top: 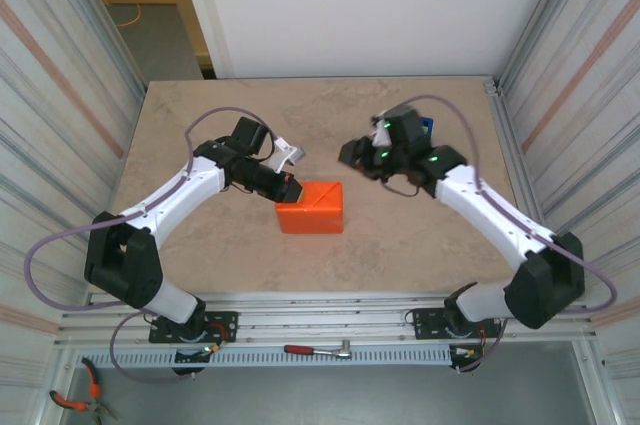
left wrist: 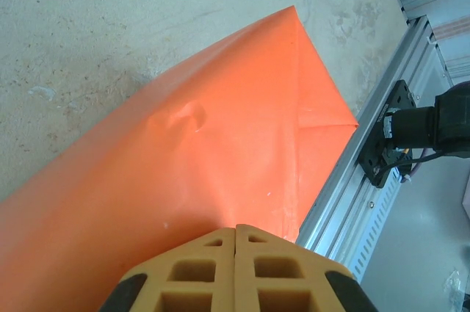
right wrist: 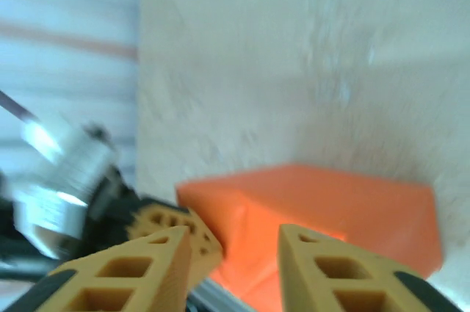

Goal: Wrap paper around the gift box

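The paper (top: 310, 207) sits mid-bench as a folded orange block, and I judge the box is shut inside it, since the block has a box's flat top and square sides. The bench (top: 200, 115) is otherwise bare around it. My left gripper (top: 290, 186) is at the block's far left corner. In the wrist view its fingers (left wrist: 198, 274) are pressed flat together with no paper seen between them, and the orange skin lies just ahead and below, showing a small dent and a diagonal end-fold crease. My right gripper (top: 350, 157) hangs just beyond the block's far right corner, apart from it. Its jaws are partly open and empty, with the block visible between them in a blurred wrist view. I read this as the late stage of the job: the main wrap is round the box and the end flaps are being pressed and closed. Next, my left should keep the fold pinned flat while my right comes down on the loose end and creases it tight against the side. The blue tape dispenser (top: 427, 126) stands behind my right arm, should the flap need fixing. The paper is thin, so a hard push could dent or tear it.
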Motion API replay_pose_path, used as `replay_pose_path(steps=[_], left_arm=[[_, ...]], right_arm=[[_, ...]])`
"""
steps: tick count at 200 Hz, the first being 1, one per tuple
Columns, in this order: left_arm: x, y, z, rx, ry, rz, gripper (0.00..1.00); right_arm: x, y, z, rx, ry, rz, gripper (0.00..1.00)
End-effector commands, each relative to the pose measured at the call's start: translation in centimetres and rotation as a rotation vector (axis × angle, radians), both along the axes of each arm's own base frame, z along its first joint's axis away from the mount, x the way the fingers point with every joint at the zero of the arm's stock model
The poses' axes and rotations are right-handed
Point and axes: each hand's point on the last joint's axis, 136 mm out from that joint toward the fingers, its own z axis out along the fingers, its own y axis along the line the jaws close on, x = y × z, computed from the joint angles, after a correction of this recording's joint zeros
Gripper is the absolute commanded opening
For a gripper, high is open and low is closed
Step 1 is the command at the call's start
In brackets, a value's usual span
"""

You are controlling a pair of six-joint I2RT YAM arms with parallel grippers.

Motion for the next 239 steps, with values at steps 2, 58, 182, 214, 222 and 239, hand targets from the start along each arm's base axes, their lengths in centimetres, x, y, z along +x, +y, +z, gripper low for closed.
replay_pose_path(steps=[2, 58, 182, 214, 222, 239], left_arm=[[-1.3, 0.7, -1.9, 0.063, 0.038, -0.016, 0.00], [-1.5, 0.7, -2.3, 0.069, 0.039, -0.017, 0.00], [-1.5, 0.7, -2.8, 0.073, 0.045, -0.020, 0.00], [-1.5, 0.7, -2.9, 0.077, 0.050, -0.020, 0.00], [-1.4, 0.8, -2.9, 0.076, 0.049, -0.021, 0.00], [-1.5, 0.8, -3.0, 0.078, 0.051, -0.020, 0.00]], right_arm=[[1.2, -4.6, 1.3, 0.067, 0.030, -0.096, 0.46], [5.3, -16.6, -4.3, 0.116, 0.142, -0.376, 0.65], [13.1, -23.0, -10.7, 0.114, 0.212, -0.401, 0.49], [13.9, -22.7, -12.7, 0.122, 0.241, -0.363, 0.43], [14.0, -22.6, -13.1, 0.128, 0.248, -0.354, 0.42], [14.1, -22.4, -13.9, 0.137, 0.259, -0.340, 0.41]])
